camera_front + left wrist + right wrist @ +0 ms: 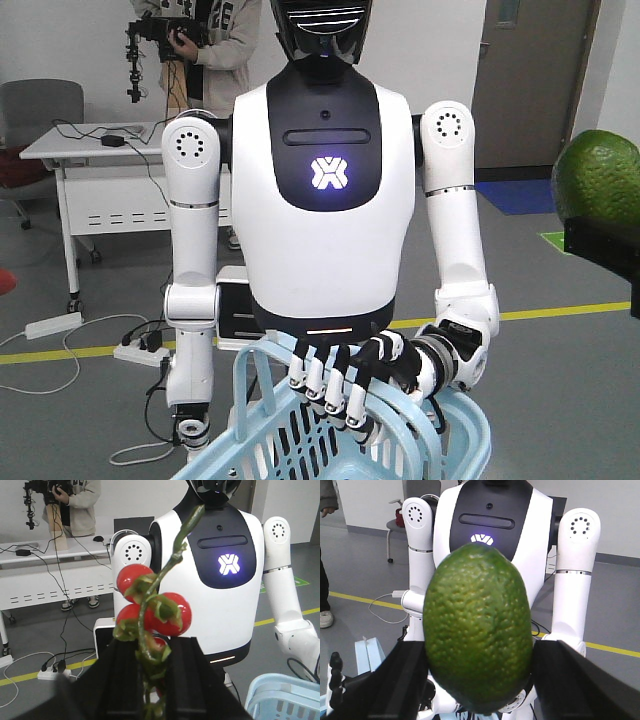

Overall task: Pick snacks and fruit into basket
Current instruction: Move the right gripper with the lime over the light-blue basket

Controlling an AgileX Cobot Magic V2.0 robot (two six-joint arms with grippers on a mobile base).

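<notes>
- fruit (477, 630): dark green, pebbly-skinned oval, sitting upright between the two black jaws of the right pincer (479, 680); the jaws are pressing against its lower flanks on both sides, parted only as far as the fruit's width. in the front view the same fruit (598, 185) is showing at the right edge, raised and well apart from the basket.
- basket (440, 430): pale blue, lattice-sided, being held up at the bottom of the front view by the black-and-white hand (345, 385) of a white humanoid robot (325, 180) standing opposite; its rim (280, 695) is also showing low right in the left wrist view.
- left pincer (150, 680): jaws drawn close together on the green stem of a cherry tomato vine (152, 610), the red tomatoes sitting just above the jaw tips.
- snacks: no pouch is showing in any view; its place cannot be told.
- risk, judged: the fruit is rounded and gripped low, so it is likely to roll or slip out during travel toward the basket; a release off to one side would be sending it onto the floor.
- risk, judged: the humanoid's fingers are draped over the basket rim and handles, so a low approach could be striking them or tipping the basket.
- risk, judged: the vine is held by a thin stem only and may be swinging or shedding tomatoes.
- background: a person (205, 40) with a handheld device is standing behind a white worktop (95, 150).
</notes>
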